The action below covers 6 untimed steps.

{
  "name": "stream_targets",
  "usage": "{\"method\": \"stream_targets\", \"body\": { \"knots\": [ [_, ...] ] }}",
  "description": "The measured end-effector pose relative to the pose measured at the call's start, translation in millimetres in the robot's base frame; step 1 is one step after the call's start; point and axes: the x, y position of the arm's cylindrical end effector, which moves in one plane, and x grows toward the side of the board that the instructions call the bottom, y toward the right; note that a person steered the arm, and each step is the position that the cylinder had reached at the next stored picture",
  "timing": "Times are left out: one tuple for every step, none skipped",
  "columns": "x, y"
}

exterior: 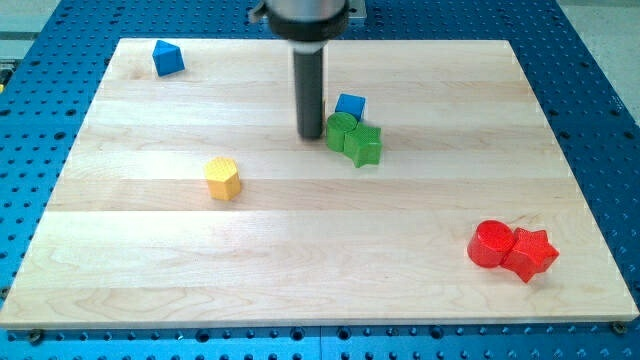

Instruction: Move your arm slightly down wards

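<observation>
My dark rod comes down from the view's top centre, and my tip [310,136] rests on the wooden board [150,280]. The tip is just left of a round green block [340,131], almost touching it. A green star block [364,145] sits against that block's right side. A blue cube [350,105] lies just above the two green blocks. A yellow hexagonal block [223,178] lies to the tip's lower left, well apart.
A blue block [167,58] sits near the board's top left corner. A round red block [491,245] and a red star block [530,254] touch each other at the bottom right. A blue perforated table [40,110] surrounds the board.
</observation>
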Motion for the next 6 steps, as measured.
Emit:
{"method": "stream_targets", "body": {
  "knots": [
    [-47.8,4.5],
    [-69.4,6.1],
    [-102.8,68.1],
    [-111.5,43.2],
    [-95.6,93.4],
    [-67.8,68.2]
  ]
}}
